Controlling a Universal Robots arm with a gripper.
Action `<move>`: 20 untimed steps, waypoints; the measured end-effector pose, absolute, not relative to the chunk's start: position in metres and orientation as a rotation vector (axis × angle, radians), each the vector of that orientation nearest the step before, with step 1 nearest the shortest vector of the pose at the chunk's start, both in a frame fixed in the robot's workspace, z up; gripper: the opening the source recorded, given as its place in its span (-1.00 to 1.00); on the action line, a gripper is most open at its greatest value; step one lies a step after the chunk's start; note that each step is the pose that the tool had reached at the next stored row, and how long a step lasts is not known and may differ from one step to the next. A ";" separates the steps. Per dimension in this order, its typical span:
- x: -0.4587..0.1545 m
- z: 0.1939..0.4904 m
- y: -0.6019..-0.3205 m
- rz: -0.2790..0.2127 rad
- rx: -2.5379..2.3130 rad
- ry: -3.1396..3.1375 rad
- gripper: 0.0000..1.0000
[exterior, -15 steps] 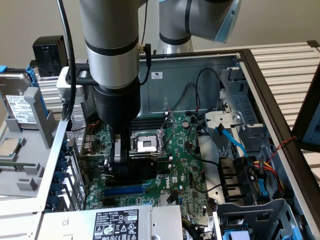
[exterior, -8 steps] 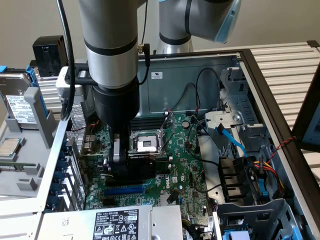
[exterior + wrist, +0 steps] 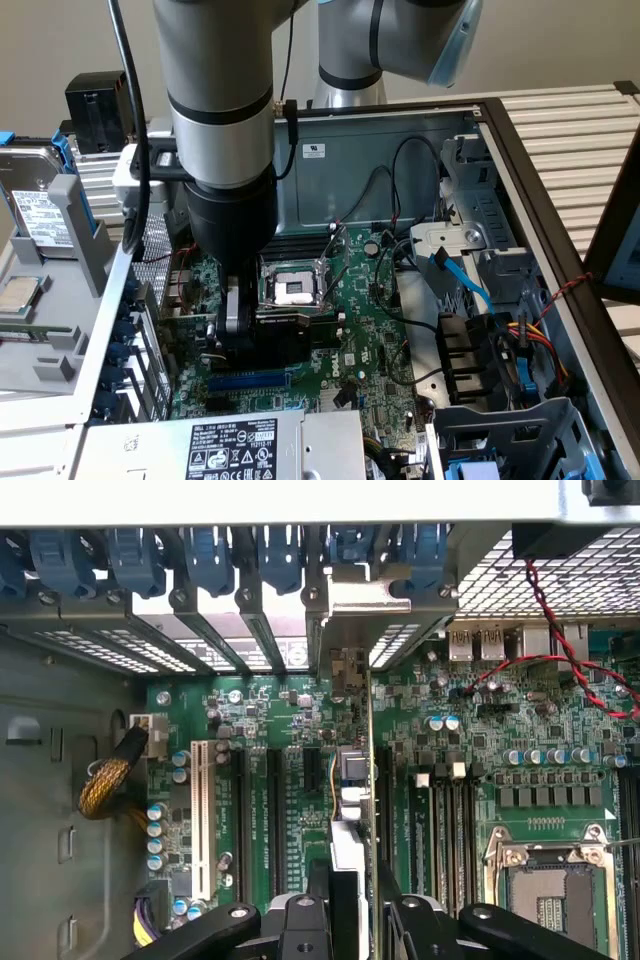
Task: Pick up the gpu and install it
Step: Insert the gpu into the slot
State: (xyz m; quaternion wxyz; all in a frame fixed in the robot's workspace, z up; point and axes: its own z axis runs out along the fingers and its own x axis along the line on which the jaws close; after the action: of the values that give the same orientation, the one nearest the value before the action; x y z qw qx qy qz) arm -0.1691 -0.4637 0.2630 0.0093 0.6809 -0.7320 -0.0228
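The gpu [image 3: 288,338] stands on edge over the large green motherboard [image 3: 370,330], its black heatsink block facing the exterior camera. My gripper [image 3: 234,322] reaches straight down into the open computer case and is shut on the card's upper edge. In the wrist view the gpu [image 3: 370,750] shows as a thin edge running along an expansion slot. Its silver bracket [image 3: 362,602] sits at the rear slot openings. My gripper [image 3: 355,905] clamps the card from both sides. Whether the card is fully down in the slot I cannot tell.
An open CPU socket [image 3: 290,288] lies just beyond the card. Red and black wires [image 3: 565,655] cross the board near the rear ports. Blue slot latches [image 3: 200,555] line the case's back wall. A power supply [image 3: 235,445] and a drive cage [image 3: 500,340] hem in the board.
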 end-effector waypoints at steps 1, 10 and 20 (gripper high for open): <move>-0.169 0.263 -0.464 -0.071 2.126 -2.286 -0.44; -0.171 0.262 -0.464 -0.069 2.127 -2.285 -0.44; -0.172 0.260 -0.464 -0.061 2.127 -2.286 -0.44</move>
State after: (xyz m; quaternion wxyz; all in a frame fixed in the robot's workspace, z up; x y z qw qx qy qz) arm -0.1718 -0.4644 0.2601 0.0094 0.6810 -0.7319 -0.0194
